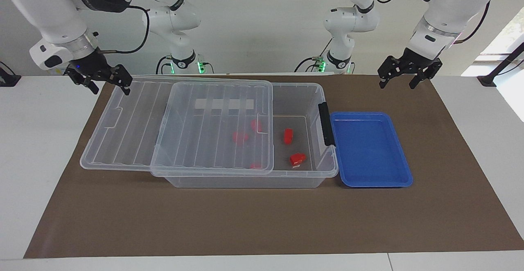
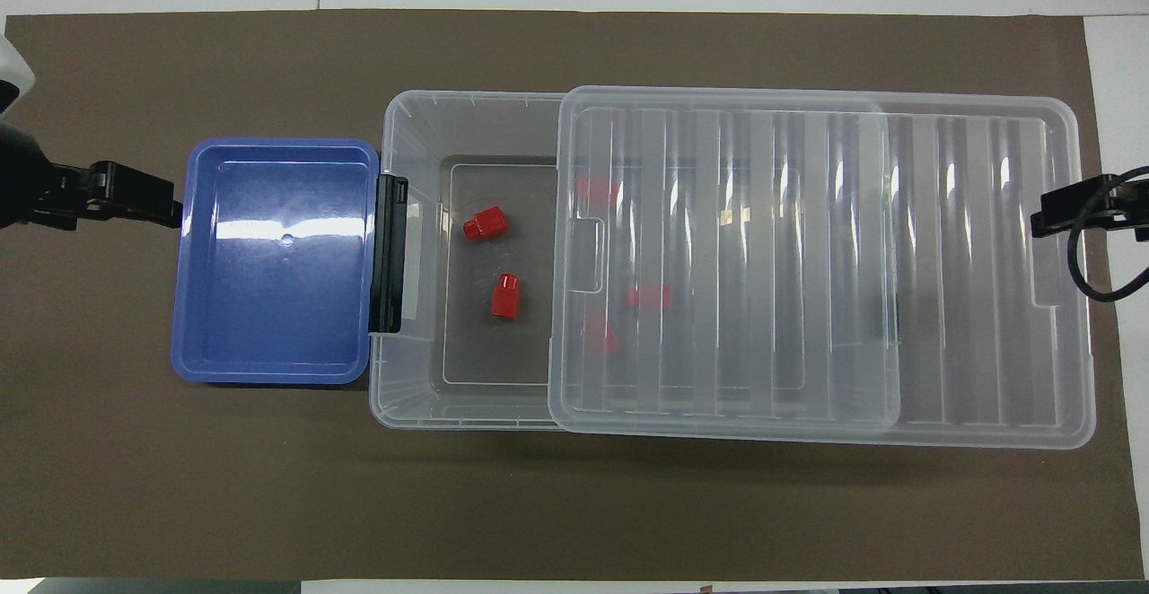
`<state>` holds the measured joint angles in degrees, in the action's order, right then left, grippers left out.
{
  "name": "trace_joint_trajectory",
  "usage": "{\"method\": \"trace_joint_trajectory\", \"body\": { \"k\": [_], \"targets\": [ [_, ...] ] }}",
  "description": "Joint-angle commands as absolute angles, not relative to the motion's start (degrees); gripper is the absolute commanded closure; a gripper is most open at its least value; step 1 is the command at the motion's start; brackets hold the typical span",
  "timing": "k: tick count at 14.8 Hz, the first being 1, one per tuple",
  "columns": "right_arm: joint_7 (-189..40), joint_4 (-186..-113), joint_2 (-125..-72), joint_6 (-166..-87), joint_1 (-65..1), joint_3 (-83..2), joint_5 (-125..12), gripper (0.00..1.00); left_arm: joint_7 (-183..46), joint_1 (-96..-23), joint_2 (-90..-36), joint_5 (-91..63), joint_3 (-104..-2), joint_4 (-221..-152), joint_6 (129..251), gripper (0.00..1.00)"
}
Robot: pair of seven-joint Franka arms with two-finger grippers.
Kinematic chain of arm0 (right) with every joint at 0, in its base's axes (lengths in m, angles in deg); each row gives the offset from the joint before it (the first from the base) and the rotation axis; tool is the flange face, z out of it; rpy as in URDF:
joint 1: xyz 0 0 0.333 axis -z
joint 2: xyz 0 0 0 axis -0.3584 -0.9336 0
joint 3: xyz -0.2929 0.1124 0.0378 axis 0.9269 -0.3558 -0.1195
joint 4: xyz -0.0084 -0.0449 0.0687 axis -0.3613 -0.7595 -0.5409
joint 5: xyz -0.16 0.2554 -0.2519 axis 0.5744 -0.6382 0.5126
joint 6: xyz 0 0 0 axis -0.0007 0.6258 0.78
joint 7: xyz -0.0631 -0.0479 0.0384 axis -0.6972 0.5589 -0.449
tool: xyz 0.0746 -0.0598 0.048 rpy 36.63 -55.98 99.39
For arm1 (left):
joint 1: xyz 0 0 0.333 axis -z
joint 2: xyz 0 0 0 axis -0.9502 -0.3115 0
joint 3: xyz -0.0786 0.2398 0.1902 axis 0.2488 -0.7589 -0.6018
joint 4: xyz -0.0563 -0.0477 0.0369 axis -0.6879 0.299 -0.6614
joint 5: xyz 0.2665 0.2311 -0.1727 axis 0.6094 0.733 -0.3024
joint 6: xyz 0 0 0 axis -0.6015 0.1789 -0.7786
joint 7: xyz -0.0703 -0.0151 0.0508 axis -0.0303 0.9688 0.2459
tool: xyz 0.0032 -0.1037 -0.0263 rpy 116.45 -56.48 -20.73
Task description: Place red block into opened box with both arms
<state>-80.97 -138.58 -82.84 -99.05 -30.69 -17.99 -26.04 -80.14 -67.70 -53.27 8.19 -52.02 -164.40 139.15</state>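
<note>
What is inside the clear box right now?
In the box, two red blocks lie on the uncovered floor. Three more red shapes show dimly through the slid-aside lid; their exact form cannot be told under it.

One camera sits high across the counter (image 1: 24,148), facing the robots and tilted down, far enough to take in the whole brown mat (image 1: 262,222), the arms and the wall. The other hangs high above the robots' end, looking steeply down and forward, closer in, so the mat (image 2: 574,504) nearly fills it. Both share the mat, the box (image 1: 303,99) (image 2: 422,127) and the tray (image 1: 368,181) (image 2: 269,374), seen half a turn apart.
</note>
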Motion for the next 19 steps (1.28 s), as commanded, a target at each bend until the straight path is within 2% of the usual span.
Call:
{"method": "trace_joint_trajectory", "body": {
  "k": [1,19],
  "targets": [
    [-80.37,-138.79,-82.26,-99.67,-30.49,-18.68,-25.18,0.0,-81.21,-68.25,-52.21,7.49,-51.6,-165.46,138.54,0.0],
    [-80.28,-138.79,-82.17,-99.59,-30.4,-18.6,-25.1,0.0,-81.13,-68.51,-51.77,9.78,-51.52,-166.52,139.42,0.0]
  ]
}}
